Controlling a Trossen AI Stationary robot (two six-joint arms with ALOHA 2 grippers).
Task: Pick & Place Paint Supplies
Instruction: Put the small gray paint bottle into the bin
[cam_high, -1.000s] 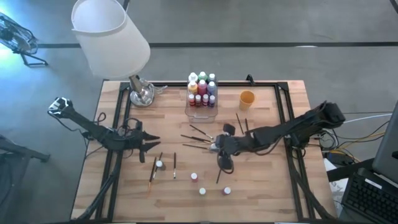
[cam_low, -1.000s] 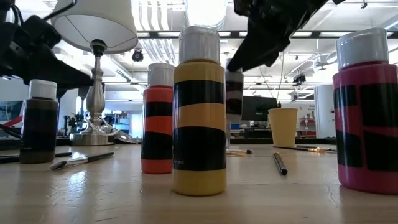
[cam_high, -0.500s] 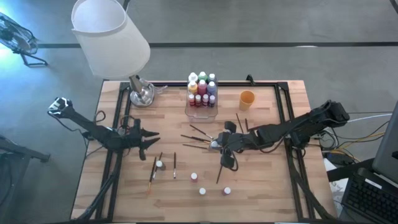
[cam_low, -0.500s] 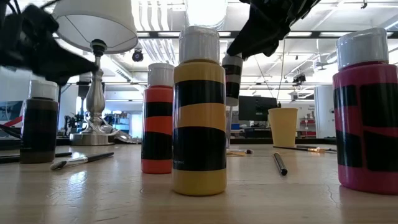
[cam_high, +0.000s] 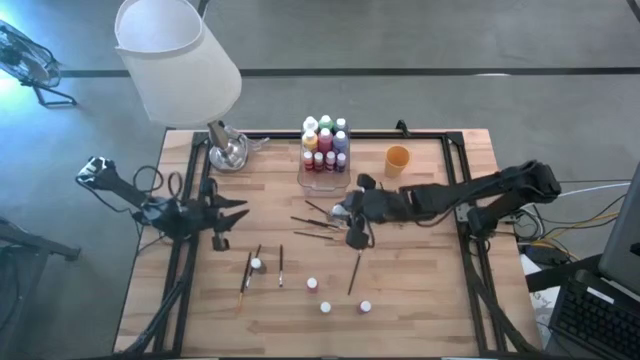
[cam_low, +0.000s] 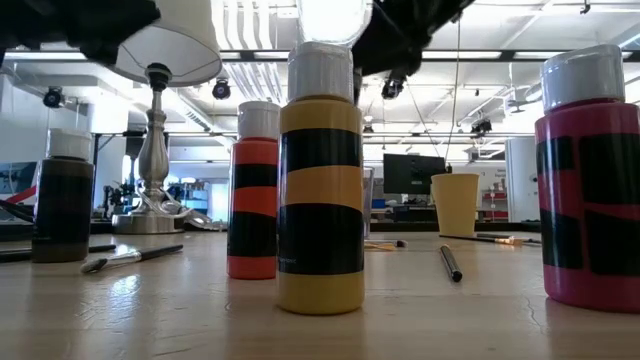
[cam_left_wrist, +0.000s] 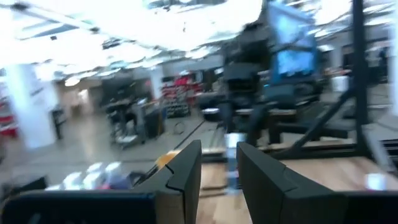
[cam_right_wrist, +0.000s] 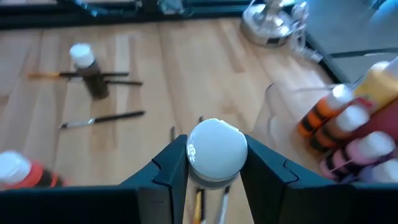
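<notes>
Here, the right end effector (cam_high: 347, 213) hangs above the middle of the wooden desk (cam_high: 420, 300), its two fingers clamped on the neck of a small paint bottle with a white cap (cam_right_wrist: 216, 151), held clear of the surface just in front of the clear plastic box (cam_high: 325, 178). That box, at the desk's far edge, is already packed with bottles, their white caps clustered over red, green, orange and purple bodies. Beside it on the right stands a small orange cup (cam_high: 397, 159).

Several thin dark-handled paintbrushes (cam_high: 318, 225) lie scattered under and beside the raised bottle. Nearer the front edge, four more bottles stand upright and apart: a dark one (cam_low: 62, 195), an orange one (cam_low: 254, 192), a yellow one (cam_low: 321, 180) and a pink one (cam_low: 587, 180), each with a black band and a white cap. Two more brushes (cam_high: 280, 266) lie close to the dark bottle.

The left end effector (cam_high: 235, 212) hovers above the desk's left side, just inside the frame rail, its fingers (cam_left_wrist: 184, 176) parted a little with nothing between them.

A table lamp (cam_high: 177, 60) with a white shade and a chrome base stands at the far left corner.
</notes>
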